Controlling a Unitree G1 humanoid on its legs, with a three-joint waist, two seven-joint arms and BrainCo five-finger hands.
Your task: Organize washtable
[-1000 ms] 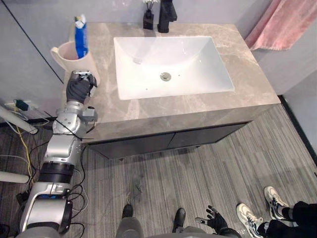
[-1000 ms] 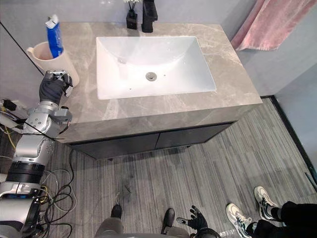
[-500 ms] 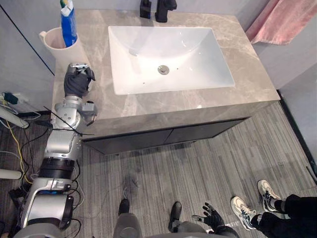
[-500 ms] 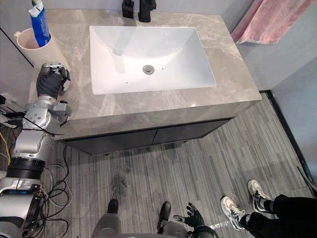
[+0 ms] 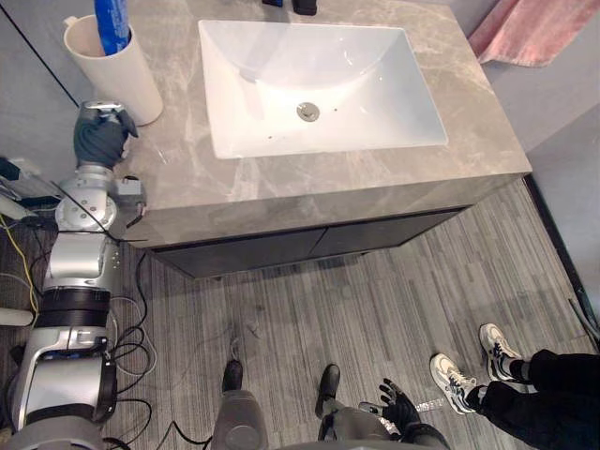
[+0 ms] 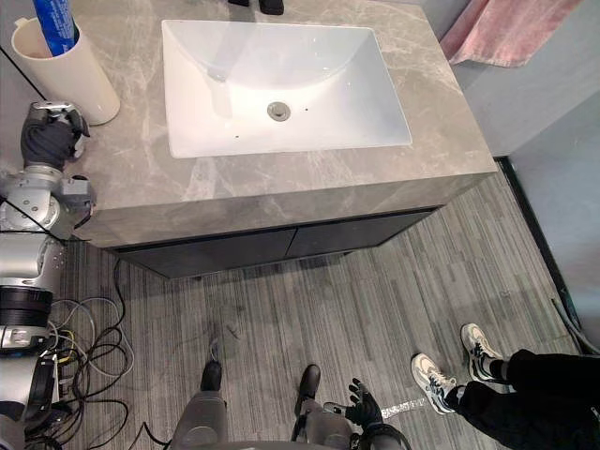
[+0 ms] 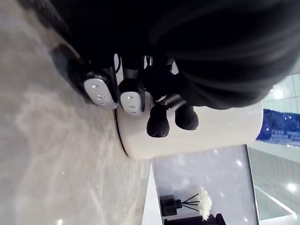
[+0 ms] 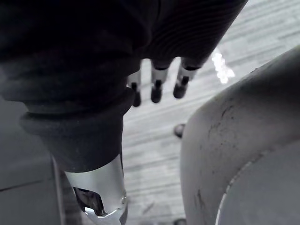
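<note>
Left hand [image 5: 97, 139], clenched and empty, has drawn back from the cup [image 5: 117, 75]; right hand [image 5: 398, 411] hangs relaxed.

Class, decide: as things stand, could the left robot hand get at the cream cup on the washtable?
Probably yes. The left robot hand sits right beside the cream cup with nothing between them, though its curled fingers must open first.

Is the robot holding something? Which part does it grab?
Nothing is held. The left hand is curled up beside the cup, not round it. The right hand hangs open and empty.
</note>
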